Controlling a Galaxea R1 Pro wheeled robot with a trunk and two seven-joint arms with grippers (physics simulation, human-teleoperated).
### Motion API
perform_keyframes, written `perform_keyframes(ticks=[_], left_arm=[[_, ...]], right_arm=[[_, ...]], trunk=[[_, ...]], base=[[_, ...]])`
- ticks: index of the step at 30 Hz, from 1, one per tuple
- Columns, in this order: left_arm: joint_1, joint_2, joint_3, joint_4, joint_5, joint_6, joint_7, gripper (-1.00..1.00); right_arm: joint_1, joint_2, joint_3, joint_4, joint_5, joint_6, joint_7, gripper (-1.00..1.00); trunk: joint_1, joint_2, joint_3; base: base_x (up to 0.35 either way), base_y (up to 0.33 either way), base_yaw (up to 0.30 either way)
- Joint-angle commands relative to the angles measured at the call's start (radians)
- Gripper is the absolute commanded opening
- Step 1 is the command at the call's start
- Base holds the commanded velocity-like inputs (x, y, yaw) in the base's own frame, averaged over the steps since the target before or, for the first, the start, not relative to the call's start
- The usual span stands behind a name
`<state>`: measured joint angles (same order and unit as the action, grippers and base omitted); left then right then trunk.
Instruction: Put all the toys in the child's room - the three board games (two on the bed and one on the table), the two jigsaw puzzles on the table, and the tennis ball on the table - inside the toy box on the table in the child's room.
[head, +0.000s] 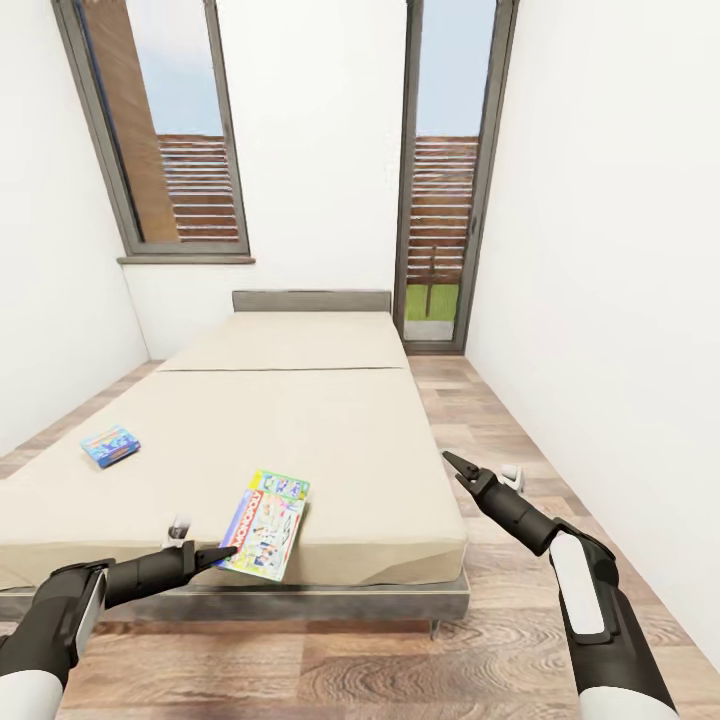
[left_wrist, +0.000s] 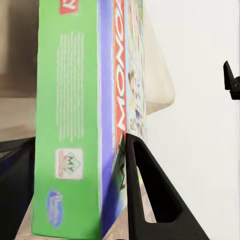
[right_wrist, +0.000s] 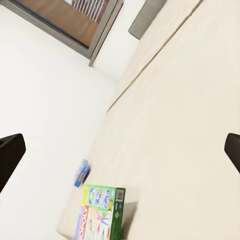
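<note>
A colourful Monopoly board game (head: 266, 522) lies at the bed's near edge, its corner overhanging the mattress. My left gripper (head: 213, 555) holds its near-left corner. In the left wrist view the green and purple box (left_wrist: 75, 115) stands between the black fingers (left_wrist: 150, 200), which press on both faces. A smaller blue board game (head: 110, 446) rests on the left part of the bed, also seen as the blue box (right_wrist: 81, 173) beyond the Monopoly box (right_wrist: 102, 212). My right gripper (head: 454, 463) hovers off the bed's right side, open and empty, fingers wide (right_wrist: 120, 150).
The beige bed (head: 300, 420) fills the middle of the room, its grey frame (head: 300, 600) just ahead of me. Wooden floor (head: 500, 440) runs along its right side up to a glass door (head: 445, 180). A window (head: 165, 130) is at the back left.
</note>
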<state>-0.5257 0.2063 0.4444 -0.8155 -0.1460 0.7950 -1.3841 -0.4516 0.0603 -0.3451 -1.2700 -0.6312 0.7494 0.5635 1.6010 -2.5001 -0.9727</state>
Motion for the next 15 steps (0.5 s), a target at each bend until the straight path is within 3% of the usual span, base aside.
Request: perform_keyframes(ticks=[1, 15], left_arm=[[-0.001, -0.001, 0.003, -0.001, -0.012, 0.009, -0.011, -1.00], [-0.001, 0.000, -0.003, -0.001, -0.014, 0.010, -0.015, -1.00]], right_arm=[[-0.001, 0.001, -0.003, 0.000, -0.001, 0.007, 0.002, 1.00], [-0.001, 0.001, -0.003, 0.000, -0.001, 0.007, 0.003, 1.00]], trunk=[[-0.001, 0.000, 0.003], [-0.051, 0.091, 0.048]], base=[[0.000, 0.000, 0.000], [0.000, 0.000, 0.000]])
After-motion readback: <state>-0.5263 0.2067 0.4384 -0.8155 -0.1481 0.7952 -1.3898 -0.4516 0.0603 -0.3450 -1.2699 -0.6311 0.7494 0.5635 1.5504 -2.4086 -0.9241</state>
